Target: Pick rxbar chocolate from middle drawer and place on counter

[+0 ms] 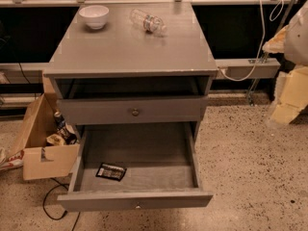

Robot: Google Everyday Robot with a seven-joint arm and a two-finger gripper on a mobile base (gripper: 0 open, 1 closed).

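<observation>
The rxbar chocolate (111,171) is a flat black bar with pale label patches. It lies on the floor of the open middle drawer (139,177), towards the front left. The drawer is pulled fully out at the bottom of the grey cabinet, with a small pale knob on its front. The counter (134,47) is the cabinet's flat grey top. My gripper (288,100) is the pale shape at the right edge of the view. It hangs off to the right of the cabinet, far from the drawer and the bar.
A white bowl (94,16) and a clear plastic bottle (148,21) lying on its side are at the back of the counter. The upper drawer (134,111) with a darker knob is partly out. An open cardboard box (41,143) with items stands left on the floor. Cables run by the cabinet.
</observation>
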